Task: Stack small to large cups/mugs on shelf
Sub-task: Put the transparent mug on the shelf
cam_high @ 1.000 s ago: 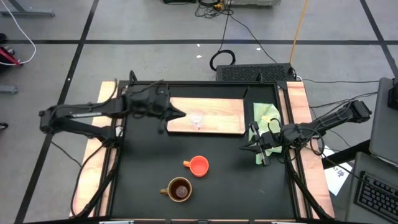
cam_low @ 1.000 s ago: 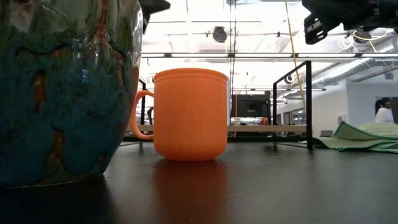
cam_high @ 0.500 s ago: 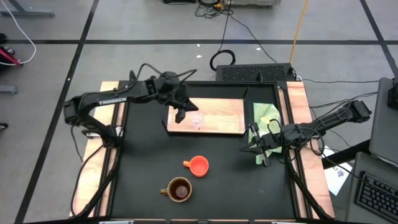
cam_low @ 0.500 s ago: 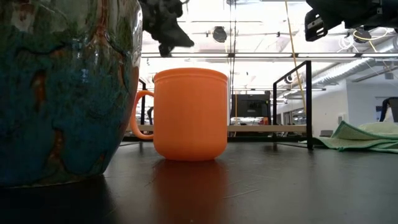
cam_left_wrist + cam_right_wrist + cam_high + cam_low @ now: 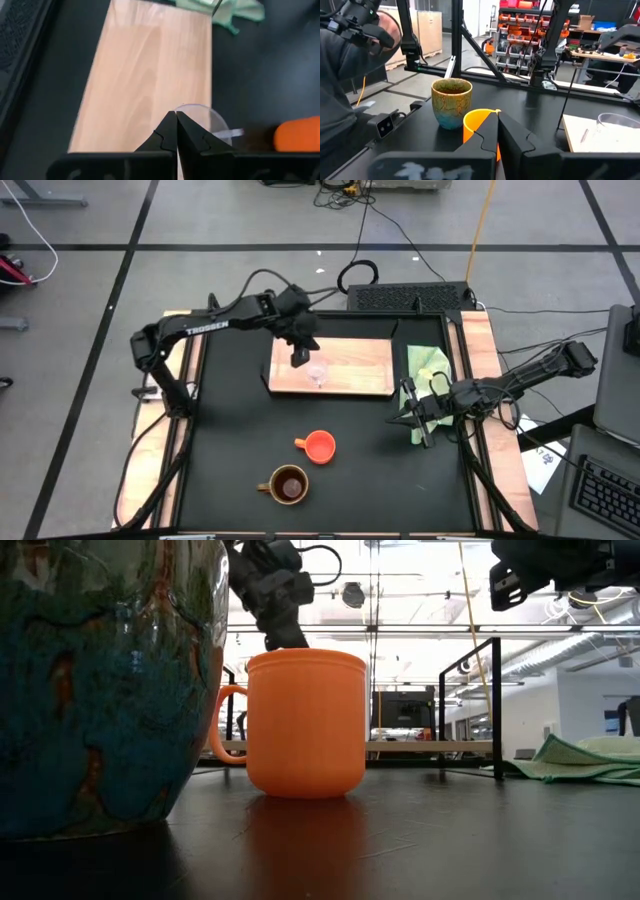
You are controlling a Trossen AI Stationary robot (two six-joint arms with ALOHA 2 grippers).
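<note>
So the left gripper (image 5: pixel 300 358) is pinched fully shut with nothing in it, hanging over the shelf (image 5: pixel 350 366) with the little glass cup (image 5: pixel 318 372) just beyond its tips toward the table's front, while the orange cup (image 5: pixel 320 446) and brown mug (image 5: pixel 288 484) sit close together, nearer the front edge. The right gripper (image 5: pixel 415 414) is also shut and empty, parked by the green cloth (image 5: pixel 432 362), so the left arm is clearly nearer the glass. Compared to a second ago, the left arm has swung in from the table's left edge to right above the glass, and the right one hasn't budged.
</note>
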